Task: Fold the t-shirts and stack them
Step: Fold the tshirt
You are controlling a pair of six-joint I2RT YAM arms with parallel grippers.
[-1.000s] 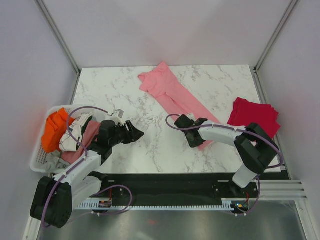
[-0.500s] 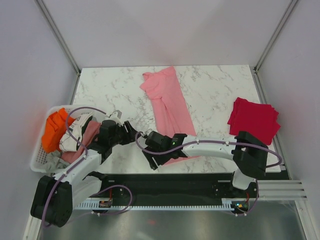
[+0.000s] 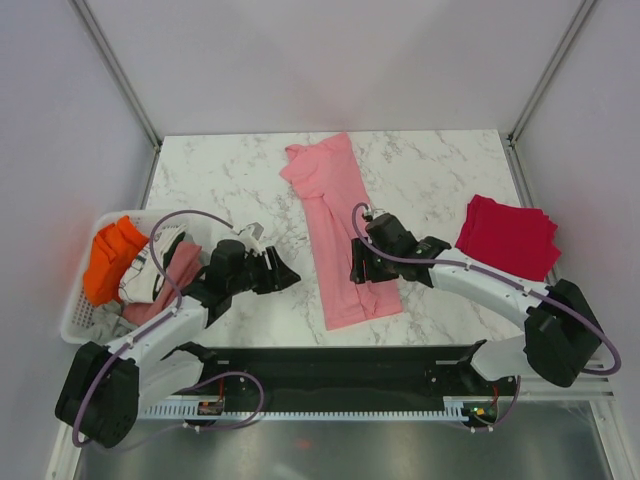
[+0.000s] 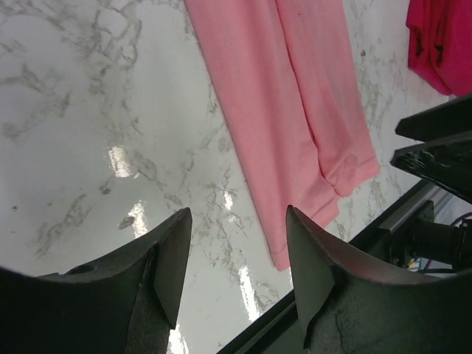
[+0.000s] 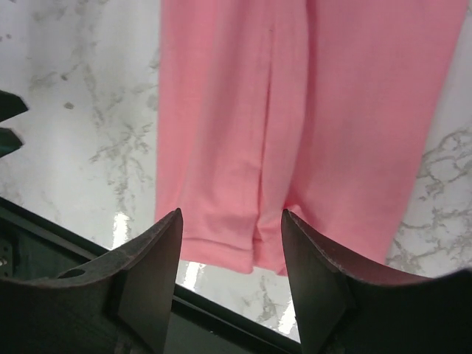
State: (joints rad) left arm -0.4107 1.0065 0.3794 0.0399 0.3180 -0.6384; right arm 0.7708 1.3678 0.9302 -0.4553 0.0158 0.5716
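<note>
1. While both pairs of jaws stand wide and empty, the left gripper [image 4: 236,221] hovers over the table [image 3: 210,180] beside the pink t-shirt [image 3: 335,215]; the right gripper [image 5: 230,221] hangs above its near half.
2. The pink t-shirt lies as a long strip mid-table; the red t-shirt [image 3: 507,235] lies folded at the right edge.
3. Cloth is likely light and limp: pinch both near hem corners.

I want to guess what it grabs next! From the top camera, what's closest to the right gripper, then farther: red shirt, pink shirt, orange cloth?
1. pink shirt, under the right gripper.
2. red shirt, right side.
3. orange cloth, in the basket, left.
</note>
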